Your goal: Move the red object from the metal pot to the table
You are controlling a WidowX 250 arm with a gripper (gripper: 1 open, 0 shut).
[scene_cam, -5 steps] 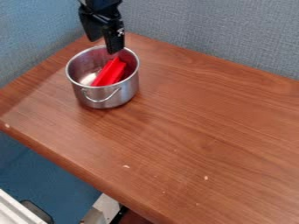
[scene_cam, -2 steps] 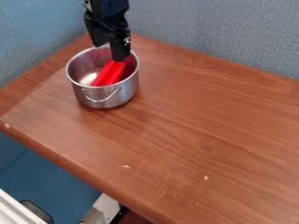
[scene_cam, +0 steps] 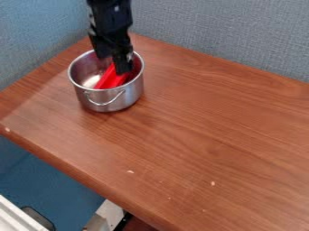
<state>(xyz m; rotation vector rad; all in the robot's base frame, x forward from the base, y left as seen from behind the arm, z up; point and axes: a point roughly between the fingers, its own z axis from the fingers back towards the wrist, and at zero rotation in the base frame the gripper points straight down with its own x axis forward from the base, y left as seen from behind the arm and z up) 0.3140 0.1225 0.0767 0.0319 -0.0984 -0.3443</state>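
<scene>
The red object (scene_cam: 115, 76), a bright red bar, leans inside the metal pot (scene_cam: 107, 81) at the table's back left. My black gripper (scene_cam: 116, 59) points straight down into the pot's mouth, its open fingers (scene_cam: 123, 60) straddling the upper end of the red bar. Whether the fingers touch the bar cannot be told. The pot's thin wire handle (scene_cam: 105, 106) hangs at its front. The reddish-brown wood table (scene_cam: 193, 126) spreads out to the right and front of the pot.
A blue-grey textured wall (scene_cam: 229, 32) rises just behind the table and pot. The table's left edge (scene_cam: 24, 126) and front edge drop off to a blue floor area below.
The gripper has come down from above the pot's rim into the pot, around the top of the red bar. Pot and bar have not moved.
</scene>
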